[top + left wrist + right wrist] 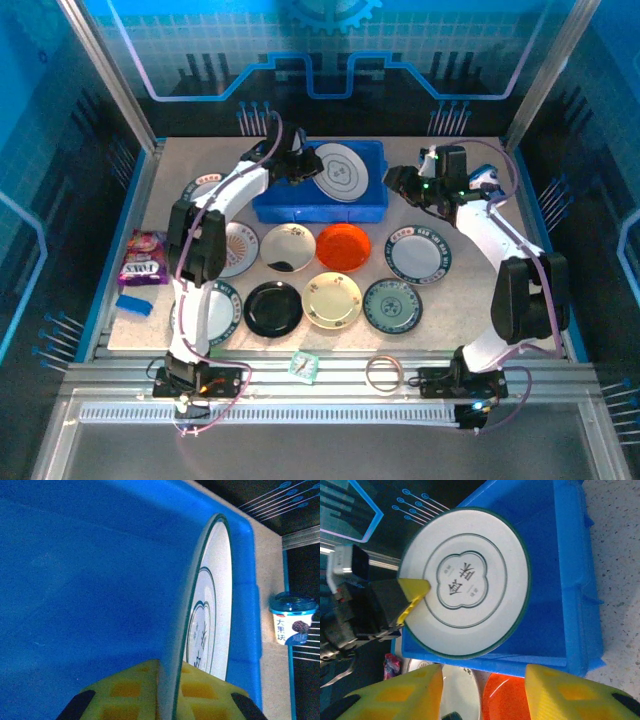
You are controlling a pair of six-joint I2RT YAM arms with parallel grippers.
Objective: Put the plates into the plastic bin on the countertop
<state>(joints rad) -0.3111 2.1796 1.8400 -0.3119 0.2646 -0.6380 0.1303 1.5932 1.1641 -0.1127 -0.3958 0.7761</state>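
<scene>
We see the left end effector (167,692) clamped on a white plate (338,172), tilted within the blue bin (320,212) at upper centre. The right end effector (485,687) is partly open and seemingly empty. Other plates (343,245) lie on the tabletop (470,300) below.

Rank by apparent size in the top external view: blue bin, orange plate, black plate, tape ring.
1. blue bin, clearly largest.
2. orange plate and black plate: they look about alike, so not ranked against each other.
3. tape ring, smallest.
</scene>
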